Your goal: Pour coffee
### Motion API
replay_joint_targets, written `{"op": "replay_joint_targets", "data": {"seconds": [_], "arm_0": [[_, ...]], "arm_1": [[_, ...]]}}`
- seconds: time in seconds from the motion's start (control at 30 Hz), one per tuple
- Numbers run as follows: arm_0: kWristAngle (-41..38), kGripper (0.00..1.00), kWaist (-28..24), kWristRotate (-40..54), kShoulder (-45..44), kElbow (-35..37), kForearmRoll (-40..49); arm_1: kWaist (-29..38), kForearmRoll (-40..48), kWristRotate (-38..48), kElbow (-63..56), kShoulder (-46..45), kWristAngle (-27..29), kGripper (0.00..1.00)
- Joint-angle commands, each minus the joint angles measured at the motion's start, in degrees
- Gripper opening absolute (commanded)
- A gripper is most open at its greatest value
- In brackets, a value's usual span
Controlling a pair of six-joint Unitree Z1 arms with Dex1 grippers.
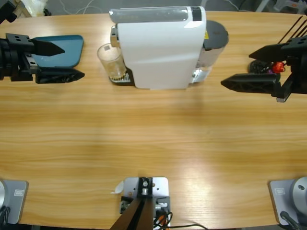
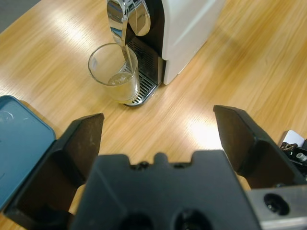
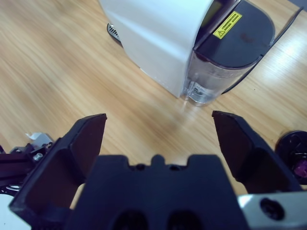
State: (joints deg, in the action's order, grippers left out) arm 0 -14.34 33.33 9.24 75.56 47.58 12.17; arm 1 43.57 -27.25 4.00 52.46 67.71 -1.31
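A clear glass (image 1: 111,61) (image 2: 115,72) stands on the drip tray (image 2: 144,88) under the spout (image 2: 127,17) of the white coffee machine (image 1: 158,48) (image 2: 187,28) (image 3: 158,33). A thin layer of pale coffee (image 1: 116,74) lies at the bottom of the glass. My left gripper (image 1: 67,61) (image 2: 158,129) is open, left of the glass and apart from it, with nothing between its jaws. My right gripper (image 1: 237,68) (image 3: 158,129) is open too, holding nothing. It is right of the machine, level with the dark water tank (image 1: 216,36) (image 3: 230,52).
A blue tray (image 1: 57,50) (image 2: 19,143) lies under the left gripper at the back left. Behind the right gripper, a black holder (image 1: 261,67) (image 3: 295,155) carries red and purple capsules (image 1: 274,67). Bare wood runs across the middle and front of the table (image 1: 153,139).
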Motion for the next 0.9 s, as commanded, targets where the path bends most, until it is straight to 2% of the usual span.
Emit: {"op": "replay_joint_targets", "data": {"seconds": [0.03, 0.9], "arm_0": [[-0.54, 1.0, -0.6, 0.34, 0.11, -2.53, -0.55], [-0.52, 1.0, -1.23, 0.25, -1.07, -3.2, -0.6]], "arm_1": [[-0.94, 0.8, -0.05, -0.04, 1.48, 1.31, 1.0], [-0.92, 0.62, 0.04, 0.49, 1.33, 1.42, 1.0]]}}
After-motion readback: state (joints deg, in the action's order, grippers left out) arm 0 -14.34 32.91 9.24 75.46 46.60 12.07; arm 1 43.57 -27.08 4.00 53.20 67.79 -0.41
